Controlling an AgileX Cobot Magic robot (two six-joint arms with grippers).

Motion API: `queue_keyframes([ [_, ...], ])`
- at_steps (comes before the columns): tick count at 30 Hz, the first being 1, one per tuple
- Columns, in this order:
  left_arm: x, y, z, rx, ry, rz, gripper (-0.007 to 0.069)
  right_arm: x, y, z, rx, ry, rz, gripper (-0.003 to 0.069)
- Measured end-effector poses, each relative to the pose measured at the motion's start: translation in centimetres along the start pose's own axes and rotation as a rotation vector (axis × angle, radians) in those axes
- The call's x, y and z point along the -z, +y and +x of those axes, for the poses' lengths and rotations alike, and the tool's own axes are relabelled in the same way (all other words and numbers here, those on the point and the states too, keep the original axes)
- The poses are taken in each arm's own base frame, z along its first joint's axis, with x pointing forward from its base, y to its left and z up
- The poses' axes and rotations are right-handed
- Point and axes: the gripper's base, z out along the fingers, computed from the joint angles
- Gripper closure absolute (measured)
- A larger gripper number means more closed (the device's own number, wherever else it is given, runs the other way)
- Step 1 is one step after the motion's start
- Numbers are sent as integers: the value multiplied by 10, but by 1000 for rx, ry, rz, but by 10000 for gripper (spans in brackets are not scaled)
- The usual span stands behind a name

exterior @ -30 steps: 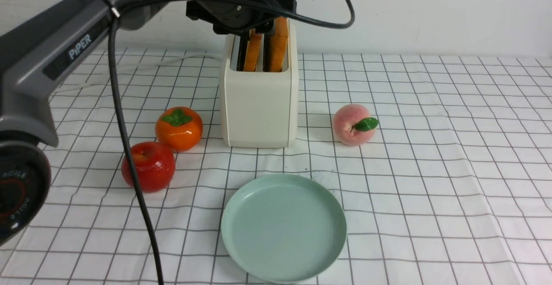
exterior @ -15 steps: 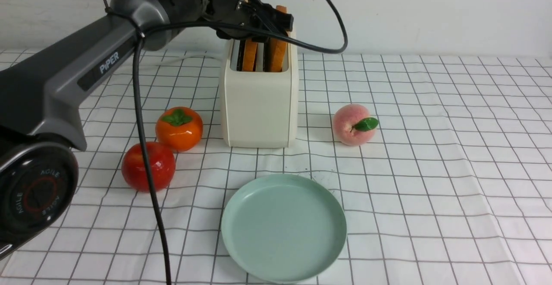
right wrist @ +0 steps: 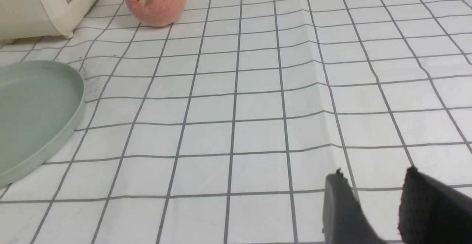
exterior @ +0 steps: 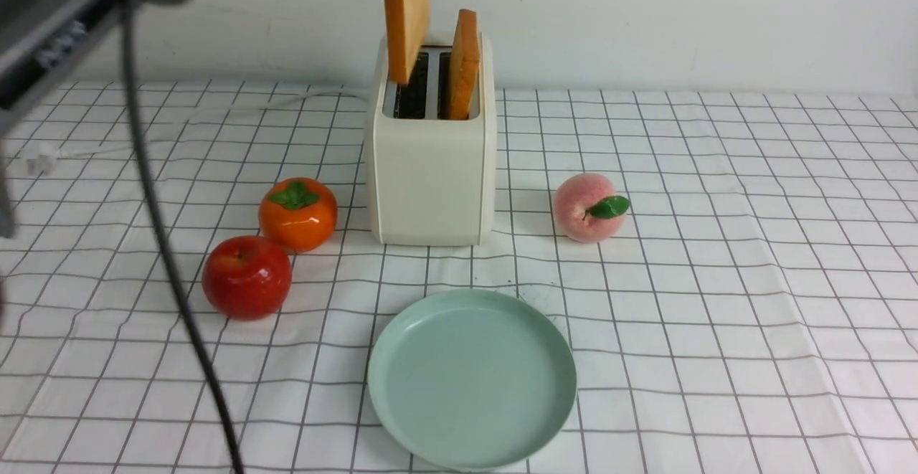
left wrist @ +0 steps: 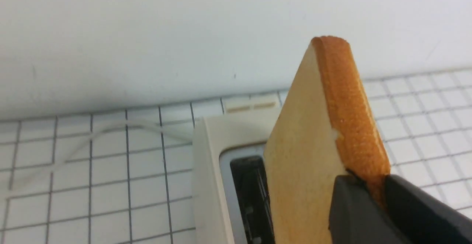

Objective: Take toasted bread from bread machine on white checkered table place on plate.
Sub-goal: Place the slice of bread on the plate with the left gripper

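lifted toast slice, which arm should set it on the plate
Left. The left gripper clamps the lifted slice over the bread machine, with the plate in front of it. The right gripper sits open and empty over the table.

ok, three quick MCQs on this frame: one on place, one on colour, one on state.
1. The peach sits on which side of the bread machine?
A) robot's left
B) robot's right
C) on top of it

2. The plate is:
A) red
B) black
C) pale green

3. The left fingers are:
A) open over the plate
B) shut on a toasted bread slice
C) shut on nothing

Key:
1 B, the front view shows the peach right of the machine.
2 C, the dish is mint-toned.
3 B, the left wrist view shows them pinching the slice's crust edge.
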Motion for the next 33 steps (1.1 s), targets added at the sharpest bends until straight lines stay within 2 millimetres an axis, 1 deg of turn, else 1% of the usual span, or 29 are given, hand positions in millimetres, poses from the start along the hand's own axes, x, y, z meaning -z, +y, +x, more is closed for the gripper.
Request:
queue_keyframes([
  [1,4,0,-2,2,-3,0,561,0,0,0,0,0,0,419],
  [2,36,1,-17,9,-18,4,561,0,0,0,0,0,0,419],
  [3,61,1,-24,21,-5,18,561,0,0,0,0,0,0,419],
  [4,81,2,-27,23,18,29,561,0,0,0,0,0,0,419],
  [5,80,1,-27,27,20,35,561,0,0,0,0,0,0,419],
  [6,106,0,-24,26,93,77,561,0,0,0,0,0,0,419],
  [8,123,-5,-10,32,207,156,561,0,0,0,0,0,0,419],
  [9,126,-6,-11,33,209,166,561,0,0,0,0,0,0,419],
  [10,128,-10,10,44,321,231,561,0,0,0,0,0,0,419],
  [11,132,-11,12,47,331,251,561,0,0,0,0,0,0,419],
  [12,128,-13,41,69,440,310,561,0,0,0,0,0,0,419],
  [13,128,-14,45,72,450,318,561,0,0,0,0,0,0,419],
  [14,127,-15,71,96,507,369,561,0,0,0,0,0,0,419],
  [15,126,-16,86,110,526,413,561,0,0,0,0,0,0,419],
  [16,124,-16,113,141,547,454,561,0,0,0,0,0,0,419],
  [17,121,-16,132,163,553,491,561,0,0,0,0,0,0,419],
  [18,120,-17,138,175,536,516,561,0,0,0,0,0,0,419],
  [20,108,-15,180,246,553,564,561,0,0,0,0,0,0,419],
  [23,92,-14,214,284,539,601,561,0,0,0,0,0,0,419],
  [26,75,-12,233,278,517,600,561,0,0,0,0,0,0,419],
  [27,69,-11,236,279,500,588,561,0,0,0,0,0,0,419],
  [28,68,-10,236,279,494,586,561,0,0,0,0,0,0,419],
  [29,59,-8,239,283,471,558,561,0,0,0,0,0,0,419],
  [33,39,-4,250,289,446,498,561,0,0,0,0,0,0,419],
])
